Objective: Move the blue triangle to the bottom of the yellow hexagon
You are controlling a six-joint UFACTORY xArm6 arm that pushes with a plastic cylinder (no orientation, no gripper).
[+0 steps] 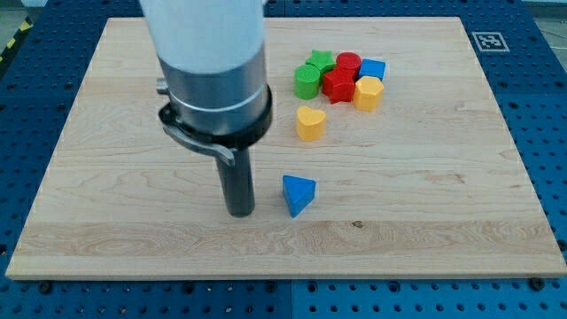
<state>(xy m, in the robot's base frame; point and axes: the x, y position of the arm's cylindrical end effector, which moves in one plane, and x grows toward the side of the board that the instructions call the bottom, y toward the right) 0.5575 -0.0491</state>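
My tip (240,213) sits on the wooden board (124,177) just beside the blue triangle (298,194), on that block's view-left side with a narrow gap between them; the rod ends plainly, with no fingers to be apart or together. Taking the blue triangle as landmark, the yellow heart (310,123) lies toward the view's top of it. The yellow hexagon (368,92) lies farther up and to the view's right, in a cluster with the green blocks (307,80), red blocks (339,78) and a blue block (373,68).
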